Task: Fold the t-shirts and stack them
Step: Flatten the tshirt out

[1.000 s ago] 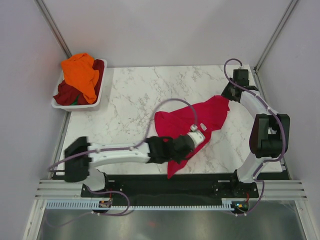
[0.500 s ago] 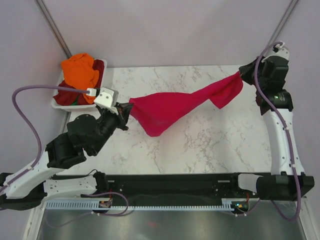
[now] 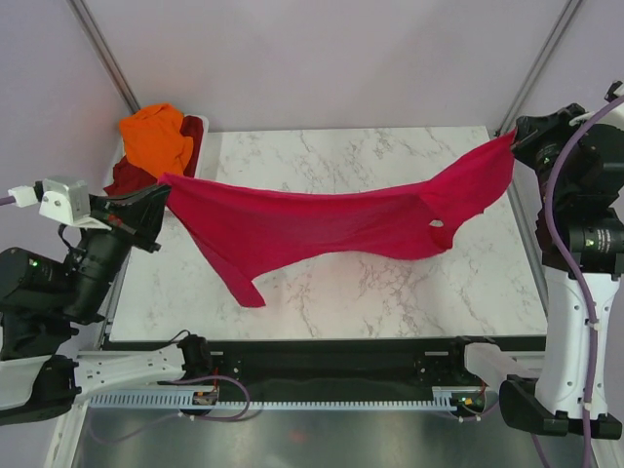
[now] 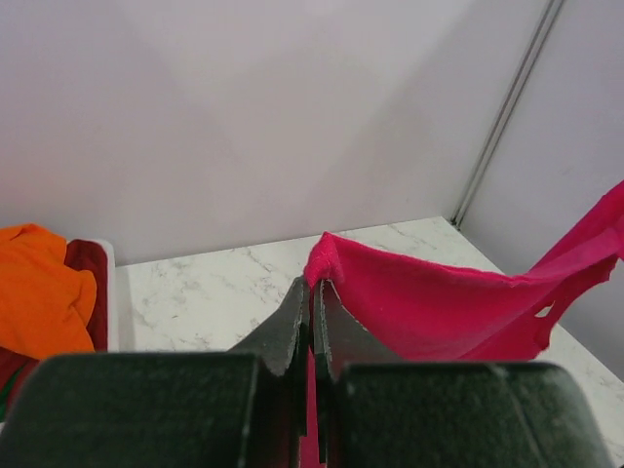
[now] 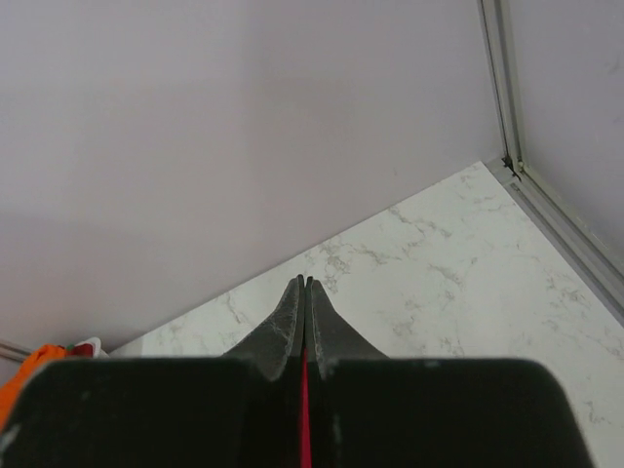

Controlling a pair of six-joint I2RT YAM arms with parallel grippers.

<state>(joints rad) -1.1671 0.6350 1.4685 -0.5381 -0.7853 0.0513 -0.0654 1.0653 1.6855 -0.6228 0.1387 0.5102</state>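
The crimson-pink t-shirt [image 3: 331, 222] hangs stretched in the air across the table, sagging in the middle with a corner drooping at the lower left. My left gripper [image 3: 164, 192] is shut on its left end, seen as a bunched edge [image 4: 336, 261] at the fingertips in the left wrist view. My right gripper [image 3: 514, 136] is shut on its right end, high at the far right. In the right wrist view only a thin red strip [image 5: 304, 409] shows between the closed jaws. An orange t-shirt [image 3: 156, 139] lies over a dark maroon one [image 3: 192, 132] in the basket.
The white plastic basket [image 3: 204, 154] stands at the table's far left corner, behind the shirt's left end. The marble tabletop [image 3: 390, 292] lies beneath the hanging cloth. Metal frame posts [image 3: 534, 68] rise at both back corners.
Both arms have lifted and swung apart. The crimson-pink t-shirt, crumpled on the table a second ago, is now pulled out wide between them above the table.
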